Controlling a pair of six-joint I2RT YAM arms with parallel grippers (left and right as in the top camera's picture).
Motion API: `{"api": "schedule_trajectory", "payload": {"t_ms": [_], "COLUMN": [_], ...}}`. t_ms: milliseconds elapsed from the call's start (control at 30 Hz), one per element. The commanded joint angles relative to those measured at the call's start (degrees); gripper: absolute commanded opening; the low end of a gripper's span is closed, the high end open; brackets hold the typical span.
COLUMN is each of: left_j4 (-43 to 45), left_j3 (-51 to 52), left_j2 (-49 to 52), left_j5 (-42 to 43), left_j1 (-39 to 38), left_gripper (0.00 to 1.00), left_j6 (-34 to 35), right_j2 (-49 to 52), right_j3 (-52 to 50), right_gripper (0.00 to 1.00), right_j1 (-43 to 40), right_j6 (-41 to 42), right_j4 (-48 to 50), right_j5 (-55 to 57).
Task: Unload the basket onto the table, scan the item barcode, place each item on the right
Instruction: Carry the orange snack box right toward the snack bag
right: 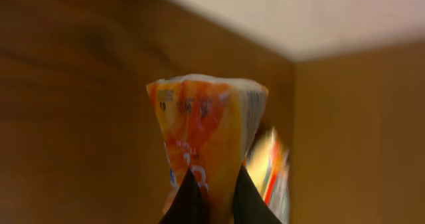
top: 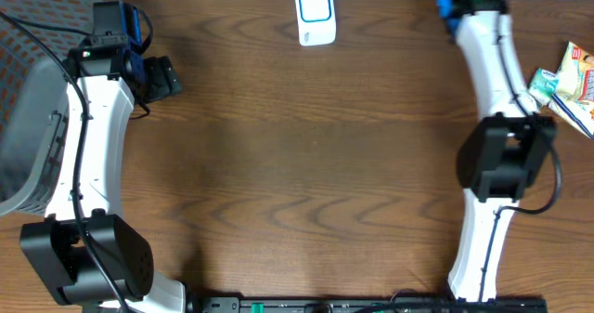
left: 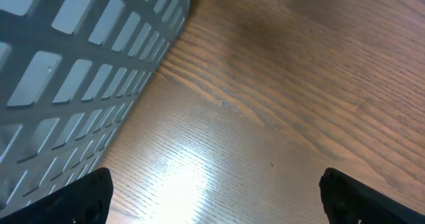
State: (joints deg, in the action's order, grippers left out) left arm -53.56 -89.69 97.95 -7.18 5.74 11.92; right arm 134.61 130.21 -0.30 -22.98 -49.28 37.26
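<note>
The right gripper (right: pixel 216 176) is clenched on the lower end of the packet (right: pixel 206 124). The packet is an orange, crinkled pouch with blurred print, and it stands up above the jaws. Another pouch (right: pixel 271 163) shows blurred just behind it, to the right. The left gripper (left: pixel 214 197) hangs released with its jaws wide. A basket (left: pixel 80 71) wall is close ahead-left, and open table (left: pixel 299 84) lies ahead and right.

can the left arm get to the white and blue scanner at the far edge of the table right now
Probably yes. The left claw stands open and empty, and only bare brown wooden table lies between it and the white and blue box-shaped scanner. Whether the arm stretches that far is uncertain.
</note>
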Motion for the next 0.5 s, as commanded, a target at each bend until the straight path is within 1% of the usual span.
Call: {"api": "schedule_trajectory", "payload": {"t_ms": [0, 100, 267, 333, 367, 400, 467], "left_j4": [-0.11, -0.11, -0.13, -0.11, -0.11, -0.11, -0.11], "left_j3": [0.28, 0.28, 0.28, 0.28, 0.28, 0.28, 0.28], "left_j2": [0.55, 0.55, 0.55, 0.55, 0.55, 0.55, 0.55], "left_j5": [0.15, 0.15, 0.15, 0.15, 0.15, 0.15, 0.15], "left_j1": [0.13, 0.13, 0.13, 0.13, 0.13, 0.13, 0.13], "left_gripper": [0.98, 0.98, 0.98, 0.98, 0.98, 0.98, 0.97], "left_j6": [-0.50, -0.50, -0.50, -0.50, -0.50, -0.50, -0.50], "right_j2": [-0.83, -0.83, -0.83, -0.76, -0.76, -0.74, -0.74], "right_j3": [0.24, 0.24, 0.22, 0.11, 0.02, -0.22, -0.94], "right_gripper": [0.01, 0.01, 0.02, 0.12, 0.21, 0.27, 0.31], "right_j1": [-4.76, -8.50, -13.07, -14.45, -14.95, -15.50, -16.44], "right_j6": [14.19, 17.53, 20.85, 20.83, 20.85, 20.85, 20.85], "right_j4": [-3.82, -8.39, -13.79, -14.80, -14.95, -15.04, -15.04], "right_j5": [1.57, -1.66, -11.63, -15.23, -16.09, -16.76, -17.07]}}
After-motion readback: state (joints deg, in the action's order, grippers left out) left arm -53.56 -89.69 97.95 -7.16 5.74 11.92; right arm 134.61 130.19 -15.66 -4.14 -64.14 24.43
